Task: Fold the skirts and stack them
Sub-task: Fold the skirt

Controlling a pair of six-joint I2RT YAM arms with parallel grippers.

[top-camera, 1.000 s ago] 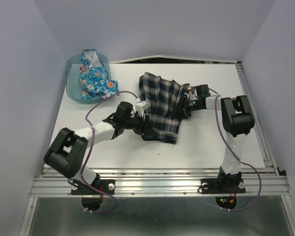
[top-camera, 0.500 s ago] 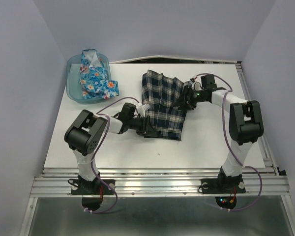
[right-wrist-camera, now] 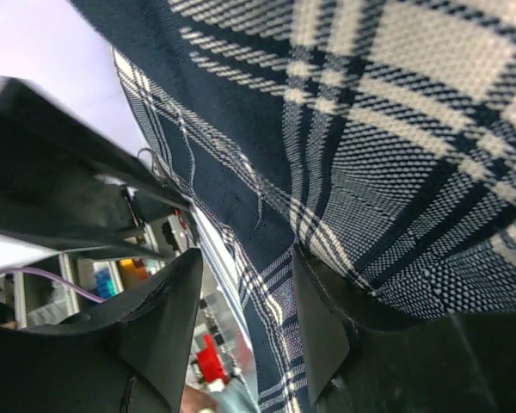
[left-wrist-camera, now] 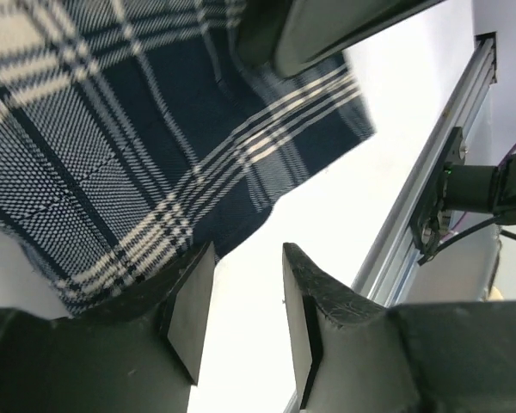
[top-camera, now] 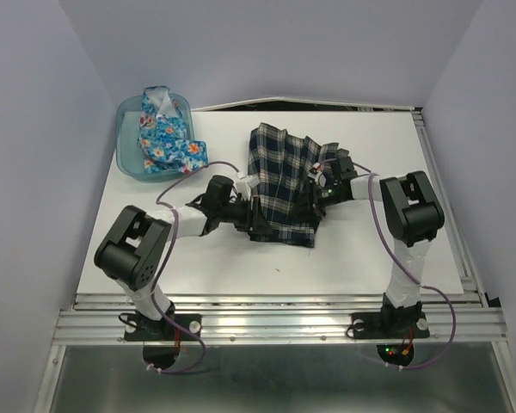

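Filling most of the top view, the flat white table (top-camera: 361,258) is bounded by a ribbed aluminium rail (top-camera: 275,323) along its near edge and by pale walls on the other three sides. A dark navy-and-white plaid cloth skirt (top-camera: 284,185) lies rumpled just past the table's middle. Its far edge reaches nearly to the back wall and its near hem runs roughly parallel to the rail. Bare surface shows in front of it and to its right. At the far left corner sits a translucent teal plastic bin (top-camera: 122,146), near the table's left edge. A bright blue skirt with white, red and yellow flowers (top-camera: 165,138) is heaped in the bin, one end spilling over the rim toward the plaid. The left gripper (left-wrist-camera: 248,258) lies low at the plaid's near left hem. Its fingers are spread, with only white table showing between them and cloth resting against the outer side of one finger. The right gripper (right-wrist-camera: 245,258) is at the plaid's right edge, its fingers also apart. Plaid fabric drapes over one finger and crosses the gap without being squeezed.
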